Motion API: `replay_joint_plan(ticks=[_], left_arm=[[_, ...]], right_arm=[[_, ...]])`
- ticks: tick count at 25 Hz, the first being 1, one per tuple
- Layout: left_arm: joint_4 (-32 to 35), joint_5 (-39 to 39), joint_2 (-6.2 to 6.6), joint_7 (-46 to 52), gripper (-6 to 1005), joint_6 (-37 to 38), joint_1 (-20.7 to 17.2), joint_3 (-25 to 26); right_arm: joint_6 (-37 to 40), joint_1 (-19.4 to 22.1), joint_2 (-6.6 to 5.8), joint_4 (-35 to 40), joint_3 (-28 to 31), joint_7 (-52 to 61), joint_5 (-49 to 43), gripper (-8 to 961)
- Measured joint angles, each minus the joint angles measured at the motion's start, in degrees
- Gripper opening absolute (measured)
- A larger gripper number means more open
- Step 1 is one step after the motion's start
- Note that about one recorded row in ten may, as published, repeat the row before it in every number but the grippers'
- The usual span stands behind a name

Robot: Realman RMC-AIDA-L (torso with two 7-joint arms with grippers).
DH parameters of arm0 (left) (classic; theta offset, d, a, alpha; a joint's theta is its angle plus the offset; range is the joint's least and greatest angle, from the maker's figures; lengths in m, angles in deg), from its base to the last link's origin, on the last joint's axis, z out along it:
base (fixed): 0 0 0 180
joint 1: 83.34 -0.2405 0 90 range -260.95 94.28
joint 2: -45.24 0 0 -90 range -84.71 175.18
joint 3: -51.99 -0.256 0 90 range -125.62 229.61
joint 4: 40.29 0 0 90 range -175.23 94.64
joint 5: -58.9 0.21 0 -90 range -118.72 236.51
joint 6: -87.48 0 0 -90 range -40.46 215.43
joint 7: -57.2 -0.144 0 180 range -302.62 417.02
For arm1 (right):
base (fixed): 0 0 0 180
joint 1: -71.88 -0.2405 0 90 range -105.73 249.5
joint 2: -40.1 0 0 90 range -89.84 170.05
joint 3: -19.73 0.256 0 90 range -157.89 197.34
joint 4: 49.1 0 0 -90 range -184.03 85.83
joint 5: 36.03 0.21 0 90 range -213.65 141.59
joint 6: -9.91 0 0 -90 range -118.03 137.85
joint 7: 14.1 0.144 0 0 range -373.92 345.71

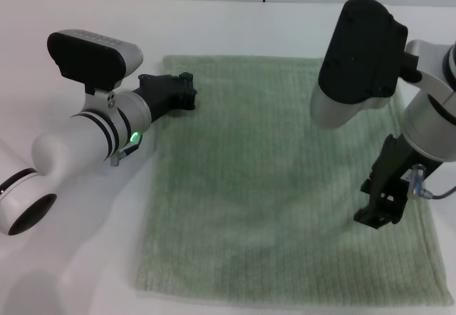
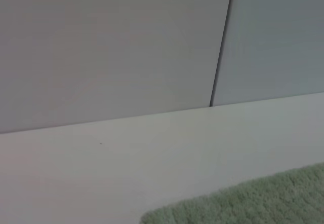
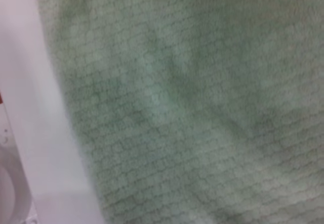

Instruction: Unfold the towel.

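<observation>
A: Where does the towel point(image 1: 285, 187) lie?

B: It lies spread flat on the white table point(image 1: 71, 272), a pale green terry sheet in 1 layer as far as the head view shows, its ribbed weave running across it. All 4 hemmed edges show, and the near corners sit close to the table's front.

A: And the 2 grippers?

B: The left gripper point(image 1: 187, 90) hangs at the towel's far left corner, pointing inward over the edge; whether it is open or closed cannot be told. The right gripper point(image 1: 377, 219) points down over the towel's right side, near the near right corner; its state cannot be told either.

A: The wrist views?

B: The left one shows a towel corner point(image 2: 253, 203) and the wall point(image 2: 111, 46); the right one shows ribbed cloth point(image 3: 192, 112).
</observation>
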Motion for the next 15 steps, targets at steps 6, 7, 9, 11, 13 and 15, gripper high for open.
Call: replay_joint_plan(ticks=[6, 7, 9, 11, 13, 15], left_arm=[[0.00, 0.00, 0.02, 0.00, -1, 0.00, 0.03, 0.13], [0.01, 0.00, 0.02, 0.00, -1, 0.00, 0.03, 0.13], [0.01, 0.00, 0.02, 0.00, -1, 0.00, 0.03, 0.14], [0.00, 0.00, 0.02, 0.00, -1, 0.00, 0.03, 0.14], [0.00, 0.00, 0.02, 0.00, -2, 0.00, -0.01, 0.14], [0.17, -0.01, 0.02, 0.00, 2, 0.00, -0.09, 0.14]], right_arm=[[-8.86, 0.77, 0.12, 0.14, 0.13, 2.15, -8.92, 411], [-8.86, 0.77, 0.12, 0.14, 0.13, 2.15, -8.92, 411], [-15.38, 1.59, 0.20, -0.17, 0.14, 5.13, -14.37, 412], [-20.23, 2.73, 0.21, -0.18, 0.16, 6.20, -16.50, 412], [-22.38, 3.37, 0.21, -0.05, 0.15, 6.36, -16.96, 412], [-30.95, 6.43, 0.22, 0.16, -0.04, 6.30, -17.30, 412]])
